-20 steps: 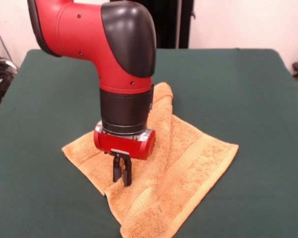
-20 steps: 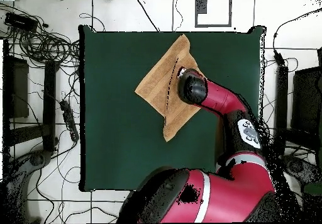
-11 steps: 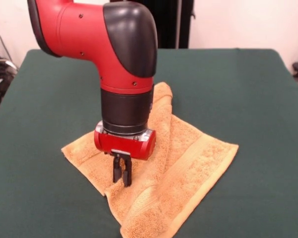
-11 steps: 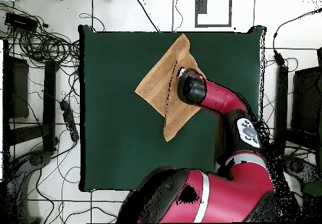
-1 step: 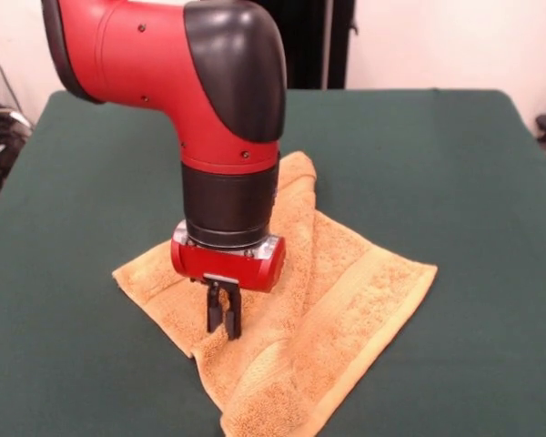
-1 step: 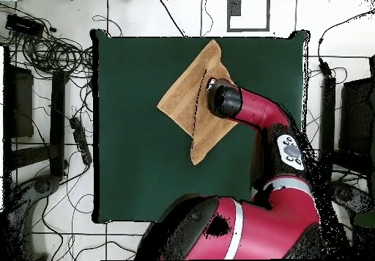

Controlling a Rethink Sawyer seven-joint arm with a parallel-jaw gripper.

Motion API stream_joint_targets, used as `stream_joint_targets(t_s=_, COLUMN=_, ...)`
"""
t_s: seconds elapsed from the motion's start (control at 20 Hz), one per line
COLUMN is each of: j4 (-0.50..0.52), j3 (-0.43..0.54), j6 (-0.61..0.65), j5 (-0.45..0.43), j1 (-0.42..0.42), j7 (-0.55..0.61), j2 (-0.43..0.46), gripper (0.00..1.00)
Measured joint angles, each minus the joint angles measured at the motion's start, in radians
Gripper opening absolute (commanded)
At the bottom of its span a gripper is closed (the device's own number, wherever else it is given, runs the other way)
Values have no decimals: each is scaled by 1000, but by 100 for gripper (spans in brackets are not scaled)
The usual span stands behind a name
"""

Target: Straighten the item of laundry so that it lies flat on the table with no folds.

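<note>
The item of laundry (image 5: pixel 346 300), an orange-tan terry towel, lies on the table (image 5: pixel 455 164) turned like a diamond, with one side folded over along a long ridge. In the overhead view the towel (image 6: pixel 179 100) shows that fold as a dark line down its middle. My gripper (image 5: pixel 224 330) points down at a slight tilt over the towel's left part, its fingers shut and pinching the cloth at the folded edge. From overhead the arm's wrist (image 6: pixel 224 100) hides the fingers.
Dark green cloth covers the table (image 6: pixel 132 163), which is far wider than the towel. Cables and floor equipment (image 6: pixel 51 53) lie beyond its edges. The towel's near corner (image 5: pixel 255 423) reaches the bottom of the front view.
The gripper has stayed in place, still pinching the cloth. The towel's shape is almost unchanged.
</note>
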Motion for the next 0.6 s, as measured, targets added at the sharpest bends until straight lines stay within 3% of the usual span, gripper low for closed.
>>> stream_joint_targets(t_s=0.6, j4=-102, j3=2, j6=184, j5=-82, j1=-63, j7=0, j2=-1, gripper=0)
